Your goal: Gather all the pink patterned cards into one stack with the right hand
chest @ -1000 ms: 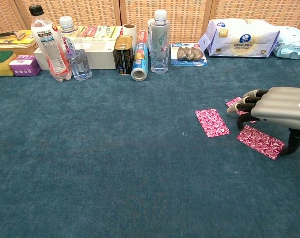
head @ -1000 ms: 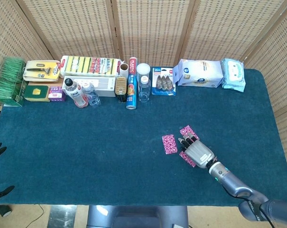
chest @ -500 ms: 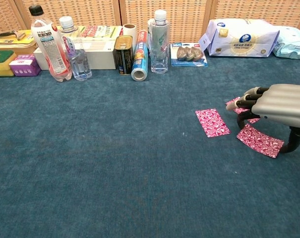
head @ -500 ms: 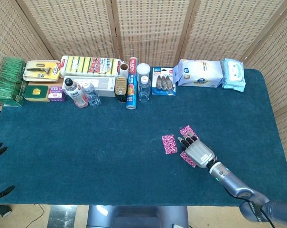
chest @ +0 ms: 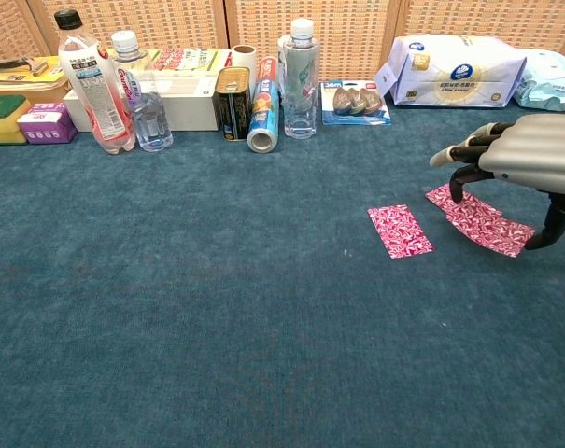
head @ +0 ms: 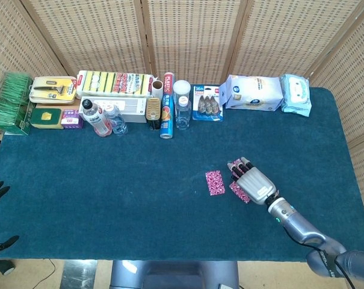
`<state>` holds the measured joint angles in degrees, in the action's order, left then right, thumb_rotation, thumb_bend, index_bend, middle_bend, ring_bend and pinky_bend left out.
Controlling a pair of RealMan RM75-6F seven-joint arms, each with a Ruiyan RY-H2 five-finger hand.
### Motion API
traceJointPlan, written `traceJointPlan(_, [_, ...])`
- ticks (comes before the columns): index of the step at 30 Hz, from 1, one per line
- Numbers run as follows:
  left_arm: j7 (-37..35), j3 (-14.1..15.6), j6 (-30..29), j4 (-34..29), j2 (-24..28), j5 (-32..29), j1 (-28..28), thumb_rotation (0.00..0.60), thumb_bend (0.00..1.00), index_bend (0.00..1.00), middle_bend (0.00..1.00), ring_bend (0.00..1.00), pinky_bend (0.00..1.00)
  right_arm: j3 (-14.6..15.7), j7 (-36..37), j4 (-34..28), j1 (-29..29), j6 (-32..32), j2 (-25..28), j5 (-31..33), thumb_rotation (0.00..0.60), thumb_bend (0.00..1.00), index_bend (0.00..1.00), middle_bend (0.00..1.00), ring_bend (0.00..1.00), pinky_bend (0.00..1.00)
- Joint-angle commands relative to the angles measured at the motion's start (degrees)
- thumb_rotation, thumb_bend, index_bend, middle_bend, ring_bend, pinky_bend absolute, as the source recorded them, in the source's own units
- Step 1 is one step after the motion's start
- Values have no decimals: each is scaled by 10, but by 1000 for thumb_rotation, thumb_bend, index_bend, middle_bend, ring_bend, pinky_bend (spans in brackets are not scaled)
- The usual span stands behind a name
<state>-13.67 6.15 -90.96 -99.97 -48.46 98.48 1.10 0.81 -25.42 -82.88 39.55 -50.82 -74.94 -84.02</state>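
**Right hand over the pink cards: risks and legible print**

**Nearest, under the fingers.** Right hand (chest: 529, 154) hangs over a pink patterned card (chest: 480, 219), fingers curled downward, thumb reaching down at the card's right edge. In the chest view the card seems to tilt up at its thumb end, as if lifted or dragged. Whether it is truly pinched or only pressed I cannot tell. In the head view the same hand (head: 254, 183) covers most of it.

**Just beside the fingertips, leftward.** A second pink patterned card (chest: 400, 231) lies flat on the blue table cloth (chest: 217, 327), apart from the hand and untouched. A third card may sit beneath the fingers; the views do not settle it.

**Risks, as I judge them.**
- A thin card on napped cloth gives the fingertips little edge to catch; it may slip out or bend.
- Sliding it may snag the pile and skew it, leaving an untidy stack.
- A low pass could nudge the free card away rather than cover it.

**Far beyond the fingertips, back row.** A blue roll (chest: 262, 117) reads "PLASTIC" in the head view. The hook pack (chest: 355, 101) shows "36" on its header. The remaining labels, on the bottles (chest: 88, 84), sponge pack (head: 114, 83) and wipes pack (chest: 455, 67), are too small to read.

**Left hand.** In view at the left edge of the head view.
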Motion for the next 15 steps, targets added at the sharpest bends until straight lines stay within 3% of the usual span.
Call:
traceJointPlan(1, [3,0,-1,-1,-2,0,1,600,85,0,0,0,0,-7,7,12,8,9,-3,4,600,83,404,85,133,97])
traceJointPlan(15, [51,-10,28,-31,-8,-36,-6,600,84,0,0,0,0,-31,50,105,63,64,-50,0,600,90,404,85,139,109])
